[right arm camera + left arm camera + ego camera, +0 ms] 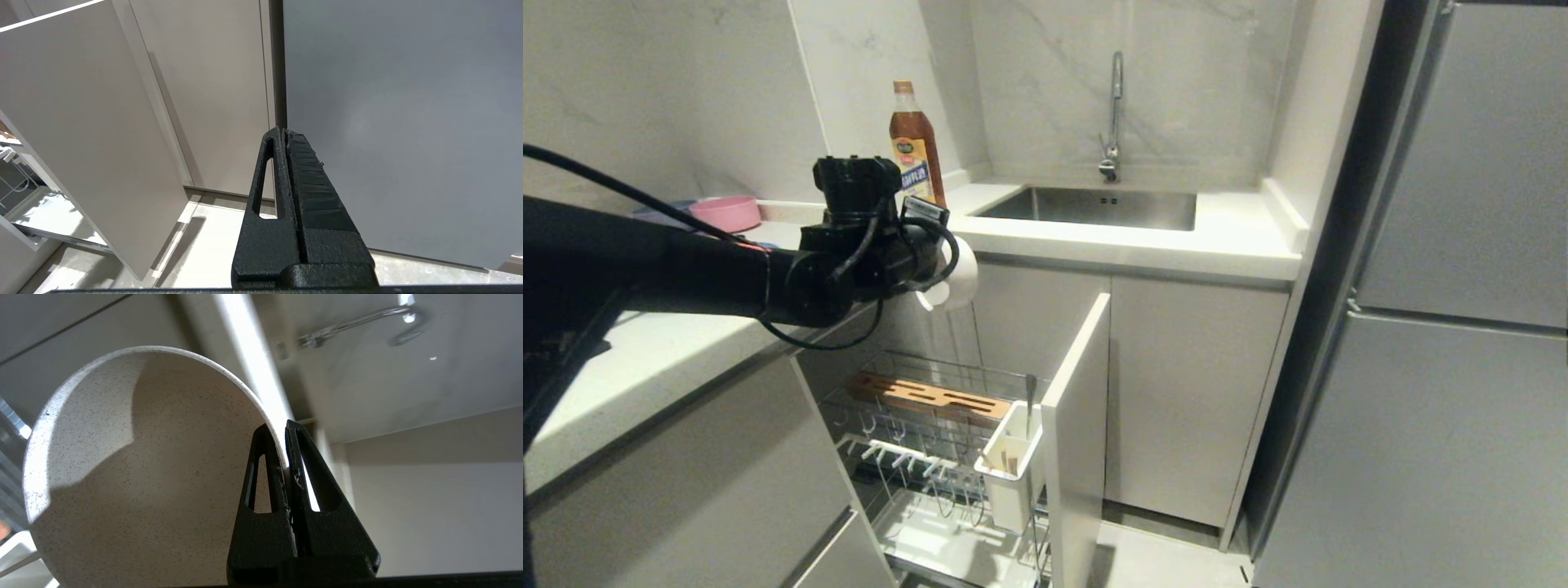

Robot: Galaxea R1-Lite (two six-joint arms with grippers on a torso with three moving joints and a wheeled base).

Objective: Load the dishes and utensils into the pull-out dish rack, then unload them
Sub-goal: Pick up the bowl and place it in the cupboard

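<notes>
My left gripper [284, 428] is shut on the rim of the cream-white speckled bowl [135, 469], one finger inside and one outside. In the head view the bowl [957, 282] hangs tilted in the air at counter height, above the back of the pull-out dish rack [915, 363]. The rack stands pulled out, with its wooden block [927, 394], white drip tray [939, 539] and pale grey front panel [1078, 433]. The steel spoon [1030, 404] stands in the white utensil cup [1011, 482], with pale chopsticks [1010, 463] beside it. My right gripper [284, 131] is shut and empty, low beside the front panel.
A pink bowl [725, 212] and a bluish dish edge [658, 214] sit on the counter behind my left arm. A brown bottle [916, 143] stands near the sink [1086, 206] and tap [1112, 114]. A grey fridge [1462, 327] fills the right side.
</notes>
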